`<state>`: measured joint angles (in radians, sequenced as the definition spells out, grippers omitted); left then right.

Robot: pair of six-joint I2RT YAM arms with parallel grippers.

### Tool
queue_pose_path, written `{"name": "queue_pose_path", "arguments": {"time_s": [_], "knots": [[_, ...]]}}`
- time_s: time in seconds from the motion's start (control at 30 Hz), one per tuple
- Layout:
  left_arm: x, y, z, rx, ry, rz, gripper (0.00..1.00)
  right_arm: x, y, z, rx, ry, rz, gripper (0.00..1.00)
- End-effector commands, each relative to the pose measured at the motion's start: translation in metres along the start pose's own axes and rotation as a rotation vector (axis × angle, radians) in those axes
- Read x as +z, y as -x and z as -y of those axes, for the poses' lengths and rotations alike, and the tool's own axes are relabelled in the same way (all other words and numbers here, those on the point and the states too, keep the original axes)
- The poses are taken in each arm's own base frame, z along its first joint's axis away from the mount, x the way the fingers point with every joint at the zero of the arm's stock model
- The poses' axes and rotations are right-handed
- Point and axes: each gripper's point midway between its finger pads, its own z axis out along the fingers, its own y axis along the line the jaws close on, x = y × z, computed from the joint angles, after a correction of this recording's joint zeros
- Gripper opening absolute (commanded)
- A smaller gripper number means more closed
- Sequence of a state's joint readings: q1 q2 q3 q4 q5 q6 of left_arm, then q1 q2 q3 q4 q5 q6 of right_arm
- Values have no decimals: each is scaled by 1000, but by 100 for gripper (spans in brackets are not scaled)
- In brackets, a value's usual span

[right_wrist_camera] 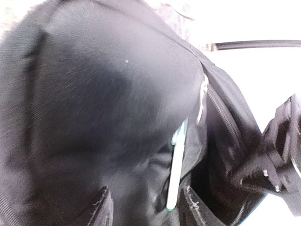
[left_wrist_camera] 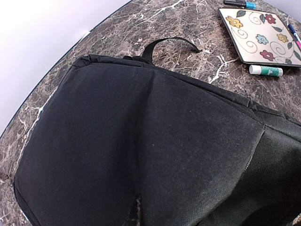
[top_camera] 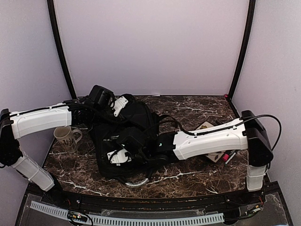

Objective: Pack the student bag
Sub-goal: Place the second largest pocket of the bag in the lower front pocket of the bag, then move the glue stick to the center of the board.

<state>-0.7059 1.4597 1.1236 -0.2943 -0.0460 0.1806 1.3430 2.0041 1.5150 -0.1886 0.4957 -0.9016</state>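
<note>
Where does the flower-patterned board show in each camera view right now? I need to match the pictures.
Top external: the flower-patterned board is right of centre, mostly hidden under the right arm.
Left wrist: the board fills the upper right corner, just above a glue stick.
Right wrist: not in it.
Shared landmark: the student bag, which also fills the left wrist and right wrist views.

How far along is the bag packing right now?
Done: a white-and-green pen sits in the open zip mouth of the student bag. In hand: the left hand, shut, seems to pinch the fabric; the right hand hangs open over that pen. Left: the floral square, glue stick, marker and mug lie outside on the table.
</note>
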Motion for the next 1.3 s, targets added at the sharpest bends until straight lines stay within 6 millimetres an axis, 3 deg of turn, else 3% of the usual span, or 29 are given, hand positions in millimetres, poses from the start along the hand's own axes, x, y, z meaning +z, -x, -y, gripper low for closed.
{"name": "queue_pose_path", "arguments": {"time_s": [0.0, 0.13, 0.3, 0.4, 0.47, 0.63, 0.77, 1.03, 1.13, 1.27], "knots": [[-32, 50, -24, -40, 88, 195, 0, -42, 1, -2, 142, 143, 34, 47], [-30, 49, -26, -40, 99, 184, 0, -71, -15, -14, 224, 257, 46, 46], [-28, 47, -26, -37, 99, 175, 0, -97, -54, -41, 340, 429, 45, 42], [-24, 44, -25, -34, 98, 161, 0, -100, -91, -46, 416, 458, -14, 40], [-21, 43, -24, -34, 93, 153, 0, -108, -118, -36, 502, 455, -36, 40], [-17, 41, -23, -35, 86, 143, 0, -109, -192, -37, 725, 477, -170, 39], [-14, 39, -22, -32, 80, 133, 0, -112, -244, -64, 876, 556, -288, 37], [-12, 38, -21, -33, 75, 128, 0, -119, -288, -87, 950, 576, -388, 36], [-12, 39, -21, -35, 72, 129, 0, -115, -300, -83, 879, 527, -422, 38], [-11, 38, -20, -35, 69, 126, 0, -108, -317, -70, 733, 453, -461, 50]]}}
